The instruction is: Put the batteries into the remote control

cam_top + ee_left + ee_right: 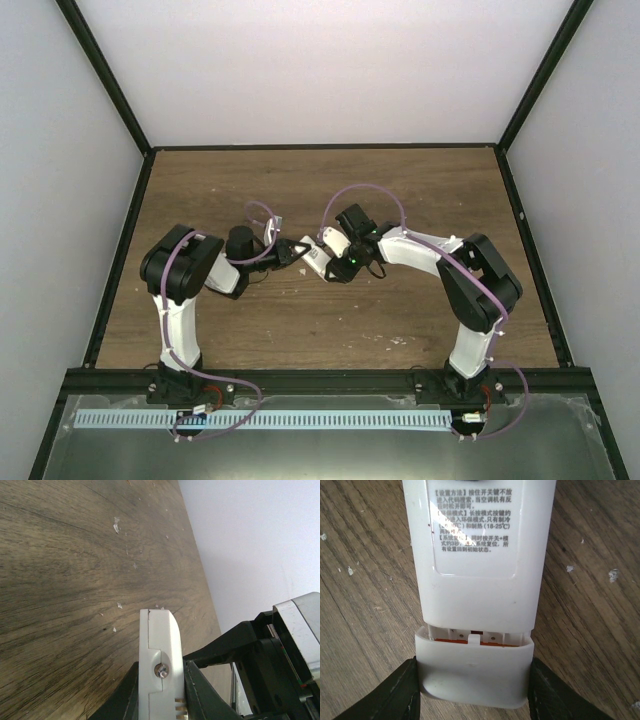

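The white remote control (318, 258) is held back-up between both grippers over the middle of the table. My left gripper (161, 692) is shut on one end of the remote (160, 640), seen edge-on with a small screw. My right gripper (472, 692) is shut on the white cover piece (472, 675), which sits against the remote's (480, 580) open battery bay below the printed label. A narrow gap remains there, and a thin orange-red strip of the batteries (455, 642) shows inside it. The remote's front is hidden.
The wooden table (300, 190) has small white crumbs scattered on it (116, 526) (613, 575). White walls and a black frame (105, 100) enclose the table on three sides. The arm bases stand at the near edge.
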`<state>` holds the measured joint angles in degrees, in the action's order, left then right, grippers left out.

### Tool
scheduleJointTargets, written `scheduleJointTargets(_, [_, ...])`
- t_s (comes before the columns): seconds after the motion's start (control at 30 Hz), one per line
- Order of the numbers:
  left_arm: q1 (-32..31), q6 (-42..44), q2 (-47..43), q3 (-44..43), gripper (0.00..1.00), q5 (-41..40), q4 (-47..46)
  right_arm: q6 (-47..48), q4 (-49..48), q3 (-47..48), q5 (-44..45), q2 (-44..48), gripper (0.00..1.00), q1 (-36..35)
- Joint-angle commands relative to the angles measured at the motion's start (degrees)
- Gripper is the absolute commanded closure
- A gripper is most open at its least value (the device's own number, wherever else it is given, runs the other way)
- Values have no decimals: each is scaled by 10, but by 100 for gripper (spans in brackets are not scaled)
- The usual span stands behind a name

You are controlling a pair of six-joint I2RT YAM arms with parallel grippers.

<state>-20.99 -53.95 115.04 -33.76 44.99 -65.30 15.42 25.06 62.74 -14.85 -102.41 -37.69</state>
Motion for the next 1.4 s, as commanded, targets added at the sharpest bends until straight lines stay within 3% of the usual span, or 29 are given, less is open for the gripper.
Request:
scheduleJointTargets(0.0, [-4,16,11,-8,100,3,2,2,-12,-2,-4,-13,55,-9])
scheduleJointTargets(1.37, [-4,13,8,3,100,5,-6,-3,-14,-22,32,-23,50,-12])
